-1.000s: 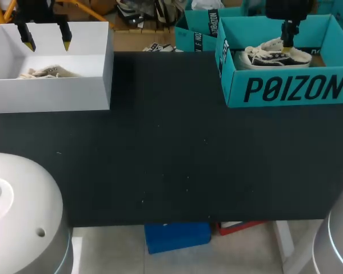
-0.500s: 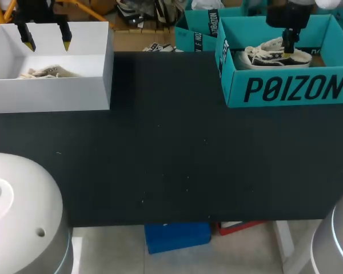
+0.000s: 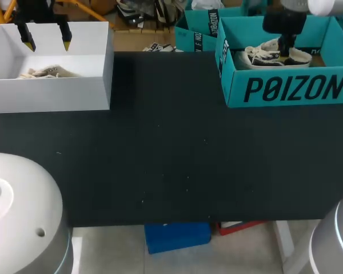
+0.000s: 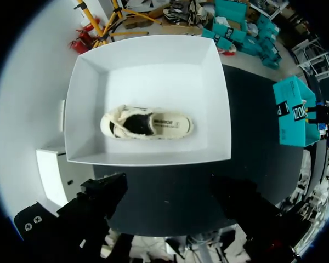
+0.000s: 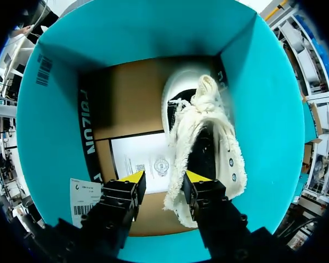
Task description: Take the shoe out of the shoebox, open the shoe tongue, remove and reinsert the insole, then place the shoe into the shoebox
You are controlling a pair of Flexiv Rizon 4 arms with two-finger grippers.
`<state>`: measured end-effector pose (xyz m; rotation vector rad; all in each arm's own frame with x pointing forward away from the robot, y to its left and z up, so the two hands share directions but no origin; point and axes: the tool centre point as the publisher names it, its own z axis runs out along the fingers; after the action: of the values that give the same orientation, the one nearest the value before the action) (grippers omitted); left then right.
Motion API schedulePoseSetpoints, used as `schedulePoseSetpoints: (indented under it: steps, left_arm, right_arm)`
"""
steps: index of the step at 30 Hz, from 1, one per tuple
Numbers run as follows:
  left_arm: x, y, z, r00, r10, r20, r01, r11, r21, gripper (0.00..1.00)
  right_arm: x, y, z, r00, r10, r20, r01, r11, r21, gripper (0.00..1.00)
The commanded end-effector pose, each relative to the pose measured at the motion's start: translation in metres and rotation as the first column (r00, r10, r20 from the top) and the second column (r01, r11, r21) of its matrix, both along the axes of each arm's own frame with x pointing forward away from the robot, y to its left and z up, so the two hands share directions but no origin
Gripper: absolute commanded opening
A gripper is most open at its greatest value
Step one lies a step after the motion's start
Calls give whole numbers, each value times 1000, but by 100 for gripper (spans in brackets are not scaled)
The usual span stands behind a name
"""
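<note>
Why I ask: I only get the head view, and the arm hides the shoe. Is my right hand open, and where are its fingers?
Observer: The right wrist view shows the right hand open within the teal box.
Operator: Both fingers over it?
Observer: No. One is over the black-and-white shoe at its frayed collar, the other over a printed sheet beside it.
Operator: And the left side?
Observer: The left wrist view shows the cream shoe sole-down, opening upward, in the white box.

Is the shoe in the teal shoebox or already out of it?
In. The shoe lies on the floor of the teal shoebox, walls all around it; the right tool hangs open over it.
</note>
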<state>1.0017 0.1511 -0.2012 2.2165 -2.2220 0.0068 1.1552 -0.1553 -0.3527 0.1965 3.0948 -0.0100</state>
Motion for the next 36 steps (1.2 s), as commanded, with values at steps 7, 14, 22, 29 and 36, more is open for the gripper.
schedulePoseSetpoints:
  steps: [7,14,22,29,36]
  left_arm:
    - [-1,-1,1,1000,1,-1,-1,1000,3,100]
    - [-1,-1,1,1000,1,-1,-1,1000,3,100]
    - [-1,-1,1,1000,1,-1,-1,1000,3,100]
    - [-1,-1,1,1000,1,-1,-1,1000,3,100]
    - [-1,-1,1,1000,1,-1,-1,1000,3,100]
  right_arm:
    - [7,-3,-24,1000,5,-19,-5,1000,7,40]
    - [10,0,-37,1000,12,-28,-11,1000,12,39]
    - [15,3,-55,999,34,-41,-34,999,6,20]
    - [18,3,-56,999,38,-39,-38,999,-15,0]
    - [19,4,-28,999,49,-14,-50,998,-30,0]
